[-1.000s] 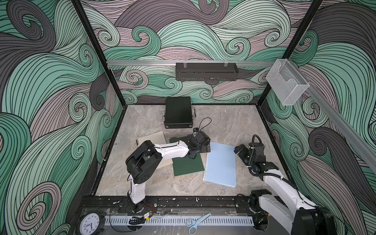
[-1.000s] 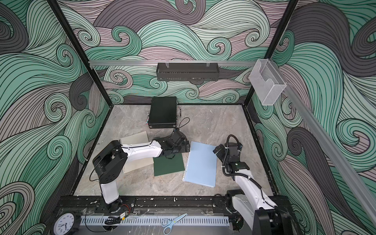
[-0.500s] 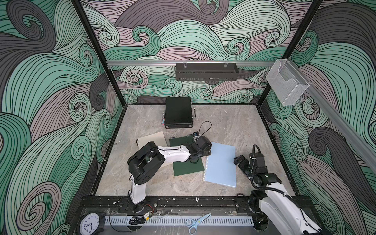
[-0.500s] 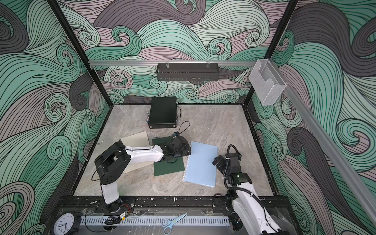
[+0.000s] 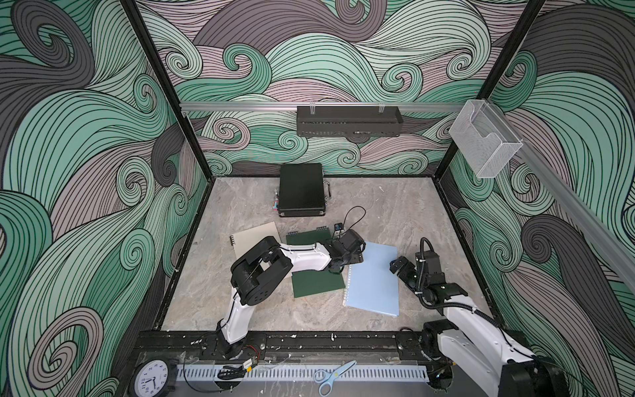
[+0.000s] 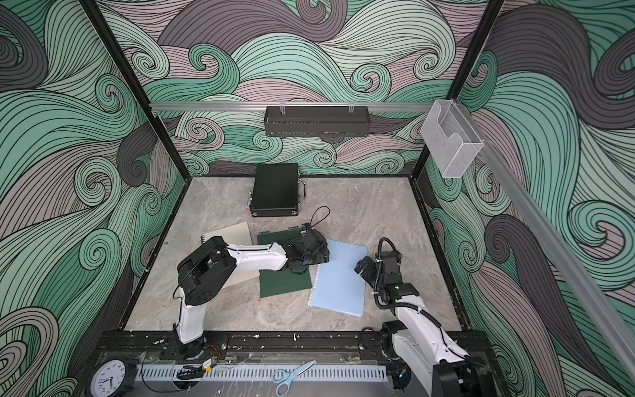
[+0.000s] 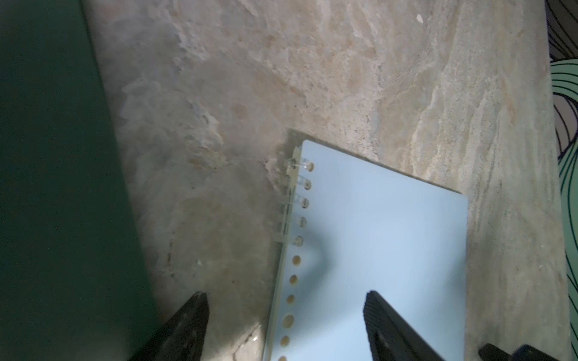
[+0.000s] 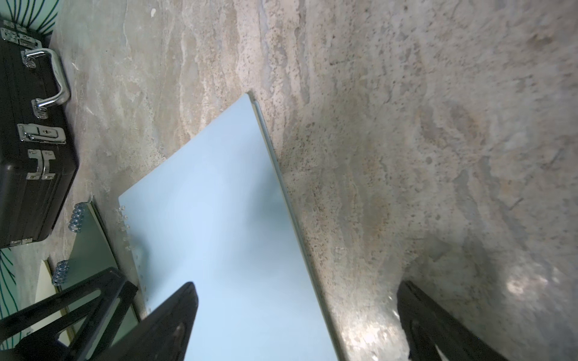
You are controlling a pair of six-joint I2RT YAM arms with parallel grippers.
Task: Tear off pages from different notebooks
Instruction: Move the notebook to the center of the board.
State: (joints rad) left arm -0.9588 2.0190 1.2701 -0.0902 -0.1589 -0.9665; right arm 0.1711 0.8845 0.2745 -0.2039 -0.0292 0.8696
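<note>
Left end effector (image 7: 286,295), right end effector (image 8: 297,283), both wide (empty), over light blue notebook (image 7: 375,234)

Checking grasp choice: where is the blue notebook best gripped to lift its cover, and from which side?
Take the free long edge of the blue notebook, opposite its ring binding, from the right arm's side. It lies flat, closed, binding toward the green notebook, so only that edge should lift. The open right gripper straddles it.
</note>
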